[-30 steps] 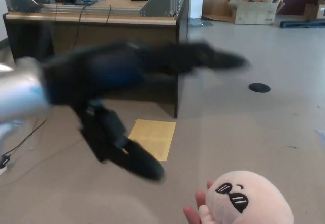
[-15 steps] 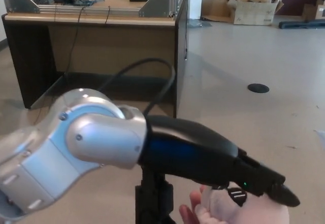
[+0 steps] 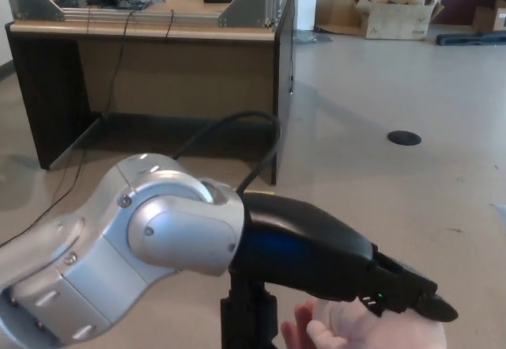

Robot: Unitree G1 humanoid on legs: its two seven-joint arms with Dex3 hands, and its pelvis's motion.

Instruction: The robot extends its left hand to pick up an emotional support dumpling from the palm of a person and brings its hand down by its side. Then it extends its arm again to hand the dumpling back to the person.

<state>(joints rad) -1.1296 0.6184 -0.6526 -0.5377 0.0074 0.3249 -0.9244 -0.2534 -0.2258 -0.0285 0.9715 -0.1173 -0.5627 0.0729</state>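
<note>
Workshop floor with a wooden desk behind; the robot's left arm is stretched over a person's palm.

No brand, label or writing can be read anywhere. At the left a long wooden workbench with dark panels (image 3: 158, 56) is seen, with cables hung over its edge, and a cardboard box (image 3: 399, 13) stands far back on the pale grey floor (image 3: 395, 80). Compared with half a second ago, the silver-and-black left arm (image 3: 158, 246) has been lowered slightly and its tip moved a little further down. The black left hand (image 3: 356, 274) is extended rightward and lies over the pale pink plush dumpling (image 3: 379, 333), which rests on the person's open hand (image 3: 304, 335) at the bottom edge. Whether the fingers are closed on the dumpling cannot be told.
</note>
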